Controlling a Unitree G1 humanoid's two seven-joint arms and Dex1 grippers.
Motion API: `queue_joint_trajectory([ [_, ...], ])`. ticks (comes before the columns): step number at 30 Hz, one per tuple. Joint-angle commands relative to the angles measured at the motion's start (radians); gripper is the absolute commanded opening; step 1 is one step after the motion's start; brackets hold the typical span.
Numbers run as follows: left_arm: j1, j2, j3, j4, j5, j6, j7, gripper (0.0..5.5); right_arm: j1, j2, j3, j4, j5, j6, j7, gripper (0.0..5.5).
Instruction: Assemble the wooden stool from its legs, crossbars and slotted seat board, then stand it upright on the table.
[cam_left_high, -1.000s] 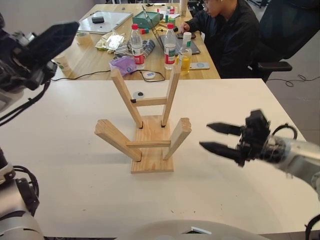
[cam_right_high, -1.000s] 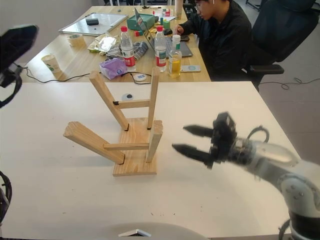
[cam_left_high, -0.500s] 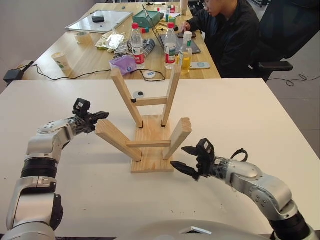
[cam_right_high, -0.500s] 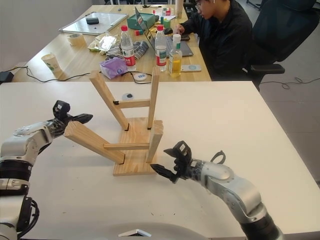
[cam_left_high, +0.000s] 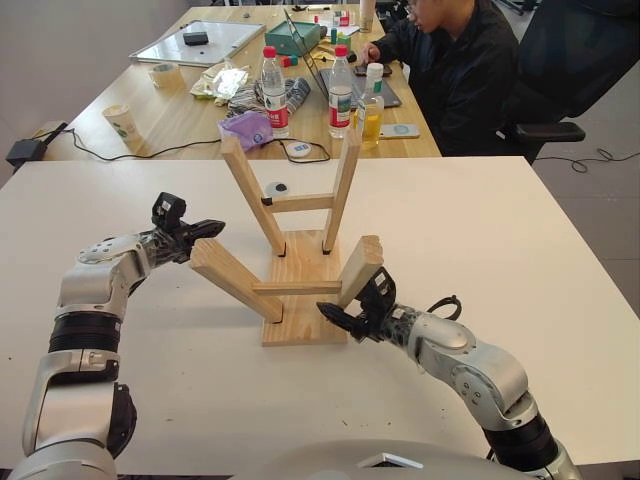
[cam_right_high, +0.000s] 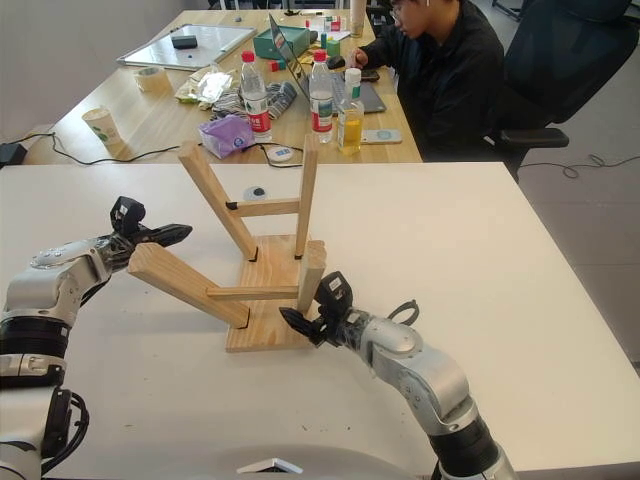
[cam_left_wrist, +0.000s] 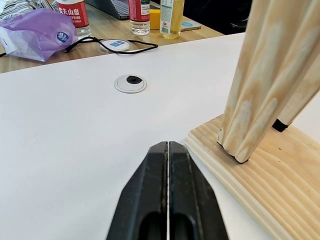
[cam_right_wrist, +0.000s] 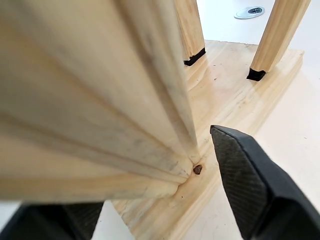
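Note:
The wooden stool lies upside down on the white table, its seat board (cam_left_high: 305, 322) flat and its legs splayed upward. One crossbar (cam_left_high: 300, 203) joins the far legs and another (cam_left_high: 297, 287) joins the near legs. My left gripper (cam_left_high: 207, 230) is shut, with nothing in it, just beside the free end of the near left leg (cam_left_high: 232, 277). In the left wrist view the gripper (cam_left_wrist: 168, 146) points at the white table, left of the seat board (cam_left_wrist: 250, 170). My right gripper (cam_left_high: 355, 305) is open and straddles the foot of the near right leg (cam_left_high: 360, 265), where it meets the board (cam_right_wrist: 225, 95).
A round cable grommet (cam_left_high: 277, 188) sits in the white table behind the stool. Beyond the far edge, a wooden table (cam_left_high: 190, 115) carries bottles (cam_left_high: 272, 80), a paper cup (cam_left_high: 123, 122), a purple bag (cam_left_high: 247, 128) and a laptop. A person is seated there.
The left arm came down from near the camera to the near left leg's end. The right gripper moved left from open table to the near right leg's foot.

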Motion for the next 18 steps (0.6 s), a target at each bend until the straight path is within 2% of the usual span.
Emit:
queue_joint_trajectory([
  [1,0.006,0.000,0.014,-0.015,0.019,0.004,-0.005,0.00,-0.024,-0.026,-0.019,-0.003,-0.061,0.040,-0.037,2.51],
  [3,0.005,-0.001,0.018,-0.013,0.024,0.001,-0.006,0.00,-0.046,-0.102,-0.032,-0.019,-0.071,0.044,0.009,2.42],
  [6,-0.010,-0.004,0.018,0.014,0.036,-0.013,-0.010,0.00,-0.076,-0.237,-0.090,0.007,-0.026,-0.024,0.203,2.41],
  [10,-0.052,-0.005,-0.002,0.125,0.086,-0.055,-0.029,0.00,-0.089,-0.375,-0.164,0.167,0.012,-0.200,0.517,2.27],
  [12,-0.075,-0.014,-0.012,0.164,0.105,-0.068,-0.046,0.00,-0.099,-0.377,-0.215,0.275,0.109,-0.199,0.667,2.26],
  [15,-0.107,-0.046,-0.034,0.185,0.122,-0.080,-0.073,0.00,-0.111,-0.352,-0.274,0.402,0.285,-0.043,0.804,2.22],
  [18,-0.164,-0.113,-0.060,0.243,0.138,-0.115,-0.108,0.00,-0.065,-0.347,-0.203,0.400,0.251,-0.073,0.881,2.19],
])
